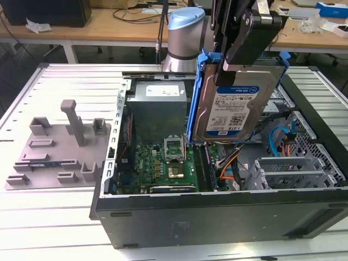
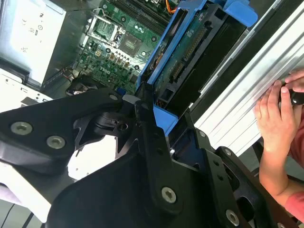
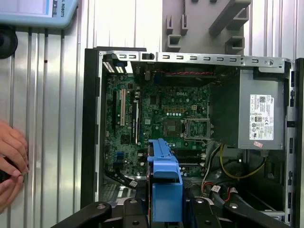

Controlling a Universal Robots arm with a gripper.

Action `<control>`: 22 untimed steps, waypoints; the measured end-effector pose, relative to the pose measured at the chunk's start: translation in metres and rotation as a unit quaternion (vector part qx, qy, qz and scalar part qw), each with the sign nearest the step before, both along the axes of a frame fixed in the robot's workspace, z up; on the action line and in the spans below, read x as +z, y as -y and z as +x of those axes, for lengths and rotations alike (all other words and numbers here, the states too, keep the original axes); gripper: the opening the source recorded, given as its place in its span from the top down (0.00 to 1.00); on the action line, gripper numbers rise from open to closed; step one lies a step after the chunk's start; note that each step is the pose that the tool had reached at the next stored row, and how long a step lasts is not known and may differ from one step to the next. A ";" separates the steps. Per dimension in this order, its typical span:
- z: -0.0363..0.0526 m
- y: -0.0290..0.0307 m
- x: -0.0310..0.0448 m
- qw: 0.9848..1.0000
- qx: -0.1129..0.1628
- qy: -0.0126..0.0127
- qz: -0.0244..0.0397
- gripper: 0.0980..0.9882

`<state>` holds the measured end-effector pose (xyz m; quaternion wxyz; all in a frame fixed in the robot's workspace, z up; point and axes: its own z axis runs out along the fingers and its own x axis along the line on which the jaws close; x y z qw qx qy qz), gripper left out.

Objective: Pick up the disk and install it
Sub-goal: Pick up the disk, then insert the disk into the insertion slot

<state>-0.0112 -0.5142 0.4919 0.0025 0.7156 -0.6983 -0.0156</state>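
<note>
Exterior view: the disk (image 1: 231, 106) is seen hanging upright over the open computer case (image 1: 217, 215), its label turned to the camera and its blue frame around the edges. It is held by its upper edge, where the gripper (image 1: 232, 61) is closed, fingers pinching the disk between them. Whether the lower edge sits above or below the case rim cannot be told. In the second wrist view the disk (image 2: 187, 57) is shown edge-on from above, with the motherboard (image 2: 118, 42) well beneath it.

A slip is judged the main risk. The grip is taken at one edge only (all the weight hangs under it), so a jolt could tilt the disk or drop it onto the motherboard. The frame could also be snagged by the loose cables (image 1: 231, 163) lying near the drive bays. A person's hand (image 2: 275, 116) is rested on the table (image 2: 247, 80) just beside the case, and could be struck by a wide swing of the arm.
</note>
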 end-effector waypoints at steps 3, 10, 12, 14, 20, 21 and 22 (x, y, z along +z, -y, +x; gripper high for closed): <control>0.0008 0.0004 0.0000 1.000 0.000 0.000 0.000 0.70; 0.0011 0.0006 0.0000 1.000 0.000 0.000 0.000 0.70; 0.0012 0.0006 0.0000 1.000 0.000 0.000 0.000 0.70; 0.0010 0.0007 -0.0004 1.000 0.000 0.000 0.001 0.70; 0.0006 0.0032 -0.0019 1.000 -0.011 0.006 0.007 0.70; 0.0006 0.0035 -0.0023 1.000 -0.013 0.006 0.007 0.70; 0.0006 0.0042 -0.0028 1.000 -0.017 0.006 0.007 0.70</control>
